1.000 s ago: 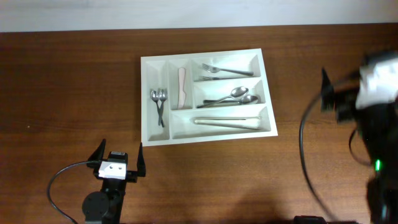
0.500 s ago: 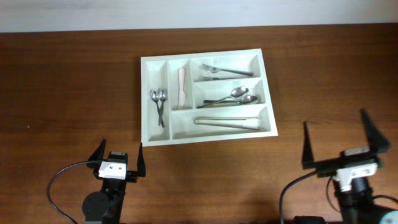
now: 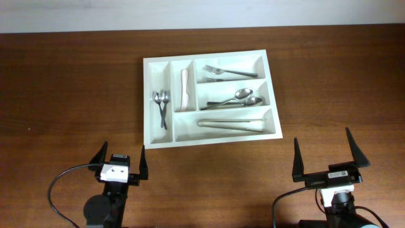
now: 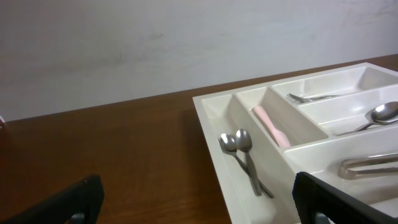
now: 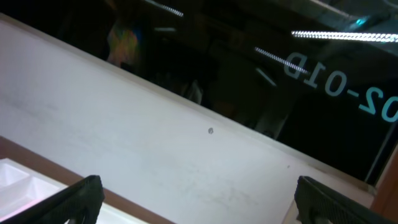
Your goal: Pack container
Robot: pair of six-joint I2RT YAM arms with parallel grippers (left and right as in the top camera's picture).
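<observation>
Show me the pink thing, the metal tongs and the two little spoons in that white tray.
pink utensil (image 3: pixel 185 88): overhead view, middle of its length.
metal tongs (image 3: pixel 233 124): overhead view, midway along the arms.
two small spoons (image 3: pixel 162 113): overhead view, on the handles where they meet.

Table (image 3: pixel 63 82): dark brown wood grain, matte, filling most of the overhead view.
Wall (image 4: pixel 155 50): plain off-white, faintly scuffed, rising just behind the table's far edge.
Glass pane (image 5: pixel 205 56): dark, above the wall in the right wrist view.
Strip lights (image 5: pixel 336 35): bright bars reflected in the glass.
Lettering (image 5: pixel 339 81): pale, mirrored characters on the glass.
Light: even and soft across the tabletop.
</observation>
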